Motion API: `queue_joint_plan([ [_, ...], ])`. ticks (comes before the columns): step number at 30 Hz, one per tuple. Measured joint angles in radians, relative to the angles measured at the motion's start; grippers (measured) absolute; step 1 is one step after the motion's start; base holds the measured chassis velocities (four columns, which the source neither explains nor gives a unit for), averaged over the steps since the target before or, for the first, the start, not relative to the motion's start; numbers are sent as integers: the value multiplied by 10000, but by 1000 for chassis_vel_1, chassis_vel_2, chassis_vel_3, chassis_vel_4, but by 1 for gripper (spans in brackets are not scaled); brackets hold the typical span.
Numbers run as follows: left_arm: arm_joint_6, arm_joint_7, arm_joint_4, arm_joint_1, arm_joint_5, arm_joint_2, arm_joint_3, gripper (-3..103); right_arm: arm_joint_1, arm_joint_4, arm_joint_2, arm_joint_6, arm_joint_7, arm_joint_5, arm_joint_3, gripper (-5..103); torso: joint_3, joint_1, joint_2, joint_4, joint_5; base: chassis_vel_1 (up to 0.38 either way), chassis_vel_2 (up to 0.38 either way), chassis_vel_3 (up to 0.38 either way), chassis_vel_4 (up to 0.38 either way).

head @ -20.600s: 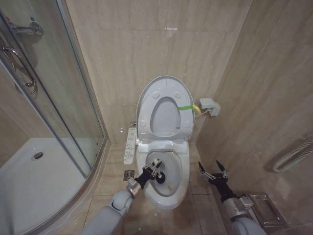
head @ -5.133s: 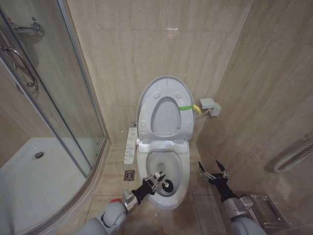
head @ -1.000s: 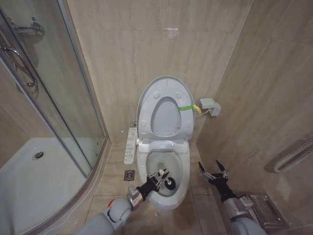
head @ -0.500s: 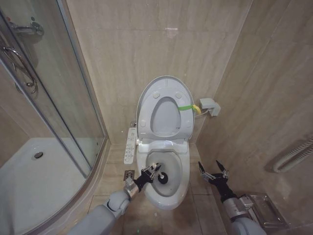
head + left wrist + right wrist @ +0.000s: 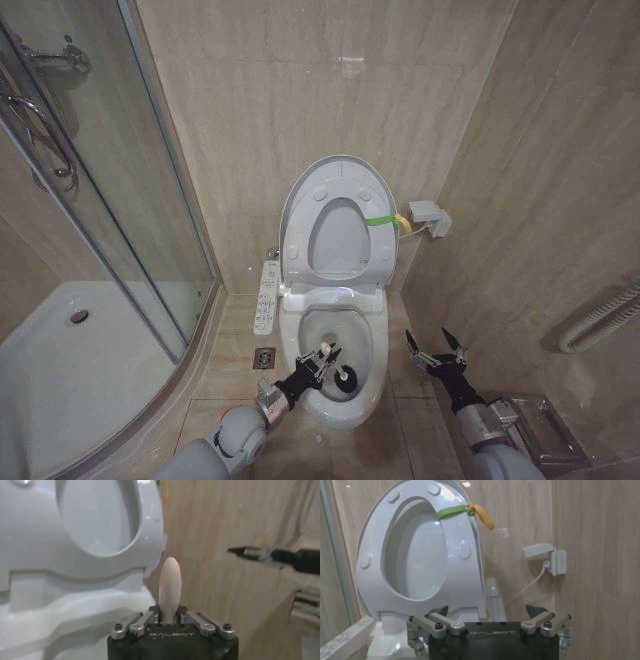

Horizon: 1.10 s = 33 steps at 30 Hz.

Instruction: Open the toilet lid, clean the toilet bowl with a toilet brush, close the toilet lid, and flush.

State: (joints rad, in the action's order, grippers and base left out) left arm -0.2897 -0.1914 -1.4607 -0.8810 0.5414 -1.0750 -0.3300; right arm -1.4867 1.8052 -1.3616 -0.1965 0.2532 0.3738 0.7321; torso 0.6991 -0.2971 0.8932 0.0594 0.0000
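Bristles first: the toilet brush (image 5: 338, 375) has a dark round head down inside the toilet bowl (image 5: 370, 390), near the front of the white oval basin, and a thin pale handle that runs up into my left gripper (image 5: 322, 363), which is clamped on it at the bowl's front-left rim. From my left wrist the handle (image 5: 169, 588) stands as a cream, rounded stick pinched between the two fingers (image 5: 145, 619) (the head itself is hidden under the gripper body there), with the raised seat close behind it and my other arm's dark fingertips off against the tan wall. The toilet lid (image 5: 336, 172) is up, glossy white, leaning back on the wall with the ring seat folded against it; a green-yellow strap (image 5: 384, 219) crosses its right edge. My right wrist shows that strap (image 5: 454, 511) far better, its yellow tail hanging loose, plus small round bumpers on the seat. My right gripper (image 5: 435, 350) hangs beside the bowl's right flank over the floor tiles, fingers spread wide, holding nothing.
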Motion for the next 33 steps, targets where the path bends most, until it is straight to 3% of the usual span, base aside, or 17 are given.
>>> queue_joint_plan([
  [9, -114, -189, 1439, 759, 347, -452, 199, 19, 0, 0, 0, 0, 0, 0, 0, 100, 1, -1, 0, 3, 0, 0, 0, 0, 0],
  [14, -103, -195, 1154, 716, 409, -397, 192, 19, 0, 0, 0, 0, 0, 0, 0, 100, 1, -1, 0, 2, 1, 0, 0, 0, 0],
  [22, 62, 49, -422, -104, 266, 325, -249, 19, 0, 0, 0, 0, 0, 0, 0, 100, 0, 0, 0, -1, 1, 0, 0, 0, 0],
  [33, 93, 80, 450, 231, 344, 324, 128, 19, 0, 0, 0, 0, 0, 0, 0, 100, 0, 0, 0, 2, -1, 0, 0, 0, 0],
])
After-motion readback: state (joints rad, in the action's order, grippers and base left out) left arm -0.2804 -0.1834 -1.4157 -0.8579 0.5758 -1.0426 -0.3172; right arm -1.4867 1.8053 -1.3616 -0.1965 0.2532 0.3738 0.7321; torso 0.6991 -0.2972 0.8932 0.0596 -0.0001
